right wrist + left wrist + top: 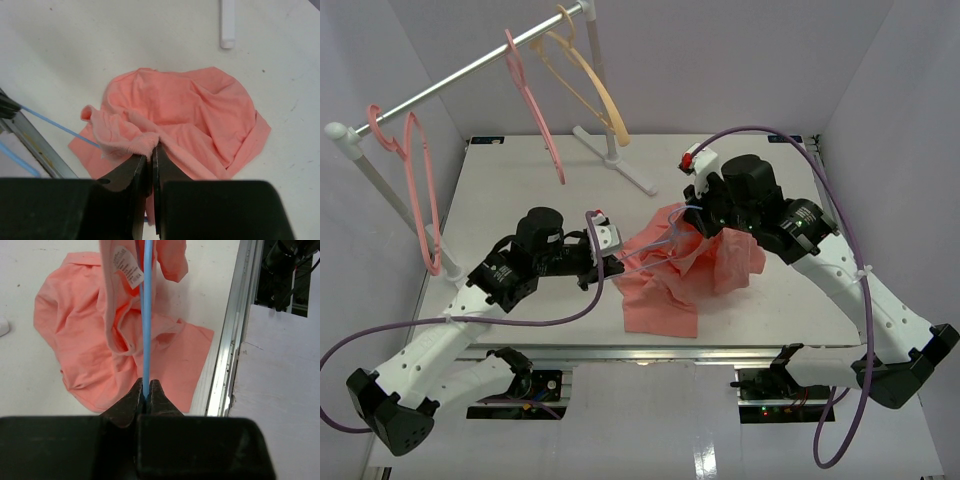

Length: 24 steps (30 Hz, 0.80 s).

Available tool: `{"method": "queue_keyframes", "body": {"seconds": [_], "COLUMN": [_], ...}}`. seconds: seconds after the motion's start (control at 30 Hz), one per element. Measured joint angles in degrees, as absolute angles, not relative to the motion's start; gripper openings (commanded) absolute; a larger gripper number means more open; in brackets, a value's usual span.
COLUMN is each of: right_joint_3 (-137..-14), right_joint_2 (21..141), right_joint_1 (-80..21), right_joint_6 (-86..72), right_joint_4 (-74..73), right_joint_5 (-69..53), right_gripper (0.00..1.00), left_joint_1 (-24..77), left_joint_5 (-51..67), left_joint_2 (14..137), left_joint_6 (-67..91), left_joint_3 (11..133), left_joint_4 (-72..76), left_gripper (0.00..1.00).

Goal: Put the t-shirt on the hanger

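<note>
At left wrist only, the t-shirt shows a label beside the hanger.

white table, rail, pink hangers, orange hanger

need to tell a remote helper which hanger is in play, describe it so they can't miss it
Look near the middle of the white table, at the crumpled salmon-pink t-shirt. The hanger runs from that cloth into the shut fingers of the left gripper. It is a thin light-blue wire, unlike the thick pink hangers and the pale orange hanger on the rail.
</note>
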<state>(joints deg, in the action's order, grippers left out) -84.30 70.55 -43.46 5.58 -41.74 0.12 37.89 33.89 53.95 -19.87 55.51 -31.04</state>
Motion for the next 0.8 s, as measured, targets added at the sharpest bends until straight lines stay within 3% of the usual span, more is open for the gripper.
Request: {"method": "queue_keyframes", "body": {"seconds": [0.4, 0.8], "right_joint_3": [-78.84, -77.08], "right_joint_2": [66.03, 65.08], "right_joint_1": [-43.07, -43.13], "right_joint_6": [-2.01, -9.39], "right_joint_4": [-34.73, -30.88], "right_joint_5": [-5.32, -4.09], "right_gripper": [0.12, 0.13], "left_joint_1": [38.1, 38.85], "left_joint_5": [33.85, 29.77], "left_joint_2": [55.79, 51.38], "left_joint_6": [-14.53, -2.99], "left_joint_3": [51.98, 40.6], "left_joint_4": [-20.05, -0.9], "left_gripper": [0.0, 0.0]}}
